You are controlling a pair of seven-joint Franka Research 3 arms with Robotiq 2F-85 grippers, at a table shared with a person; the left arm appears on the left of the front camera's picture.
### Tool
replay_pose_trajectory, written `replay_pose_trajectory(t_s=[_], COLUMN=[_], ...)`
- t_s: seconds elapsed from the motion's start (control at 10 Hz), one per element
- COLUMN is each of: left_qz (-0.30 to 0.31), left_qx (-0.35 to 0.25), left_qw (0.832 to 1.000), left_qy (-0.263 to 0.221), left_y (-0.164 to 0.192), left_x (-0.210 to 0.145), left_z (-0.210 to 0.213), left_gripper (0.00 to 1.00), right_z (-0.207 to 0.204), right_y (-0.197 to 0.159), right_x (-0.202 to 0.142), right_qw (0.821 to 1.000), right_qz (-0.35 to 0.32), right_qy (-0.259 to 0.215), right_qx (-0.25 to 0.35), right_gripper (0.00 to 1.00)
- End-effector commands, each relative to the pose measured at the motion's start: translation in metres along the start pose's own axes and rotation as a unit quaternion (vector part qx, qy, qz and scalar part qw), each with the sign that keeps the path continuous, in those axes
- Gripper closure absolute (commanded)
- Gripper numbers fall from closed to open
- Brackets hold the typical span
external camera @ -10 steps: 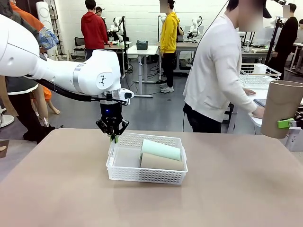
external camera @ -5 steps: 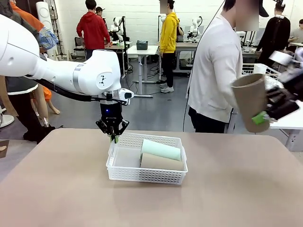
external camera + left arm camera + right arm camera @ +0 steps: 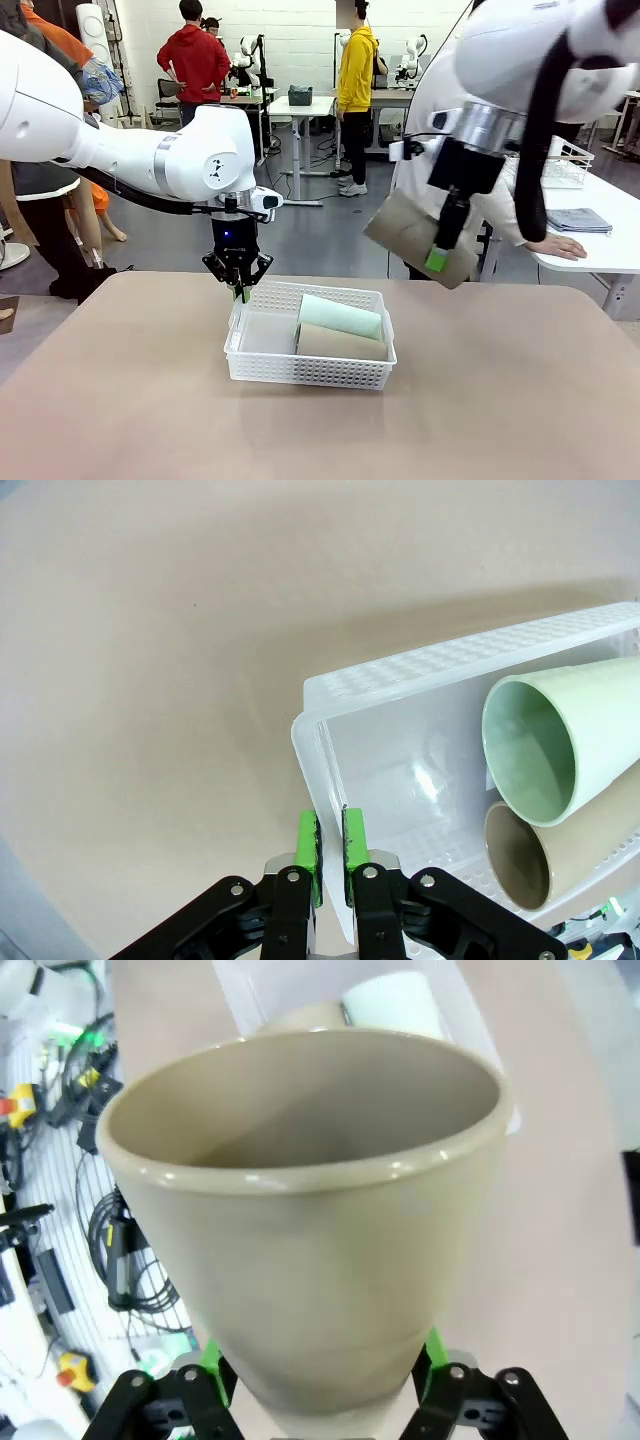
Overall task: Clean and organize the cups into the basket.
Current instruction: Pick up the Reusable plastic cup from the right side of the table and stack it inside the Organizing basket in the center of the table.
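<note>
Since the earlier frame, right gripper (image 3: 437, 262) has carried a matte tan cup (image 3: 415, 236) to frame centre-right, jaws clamping its sides. Left gripper (image 3: 240, 293), pinched shut, grips the lattice basket (image 3: 262, 362) wall at centre; mint cup (image 3: 340, 316) lies inside.

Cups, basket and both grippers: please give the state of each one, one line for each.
Mint cup: lying in the basket.
Tan cup: lying beside it.
Third cup: held tilted in the air.
Basket: on the table.
Left gripper: shut on the basket's rim.
Right gripper: gripping the third cup.
</note>
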State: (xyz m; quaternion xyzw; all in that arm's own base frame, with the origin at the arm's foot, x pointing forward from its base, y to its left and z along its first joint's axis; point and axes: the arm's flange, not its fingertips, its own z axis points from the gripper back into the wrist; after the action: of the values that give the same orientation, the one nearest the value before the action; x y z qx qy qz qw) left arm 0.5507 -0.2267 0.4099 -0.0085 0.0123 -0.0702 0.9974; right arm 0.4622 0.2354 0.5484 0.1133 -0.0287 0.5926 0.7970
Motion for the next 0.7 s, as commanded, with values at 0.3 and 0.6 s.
replay_pose_trajectory(t_s=[0.3, 0.6], left_qz=[0.001, 0.001], left_qx=[0.000, 0.000], left_qw=[1.000, 1.000], left_qy=[-0.002, -0.002], left_y=[0.001, 0.001], left_x=[-0.001, -0.001], left_z=[0.002, 0.002], left_gripper=[1.00, 1.00], right_z=[-0.023, -0.056], right_y=[-0.039, -0.045], right_x=[0.073, 0.103], right_qw=[0.997, 0.995], right_qz=[0.003, 0.051], right_qy=[0.071, 0.085], right_qx=[0.017, -0.020], right_gripper=[0.20, 0.20])
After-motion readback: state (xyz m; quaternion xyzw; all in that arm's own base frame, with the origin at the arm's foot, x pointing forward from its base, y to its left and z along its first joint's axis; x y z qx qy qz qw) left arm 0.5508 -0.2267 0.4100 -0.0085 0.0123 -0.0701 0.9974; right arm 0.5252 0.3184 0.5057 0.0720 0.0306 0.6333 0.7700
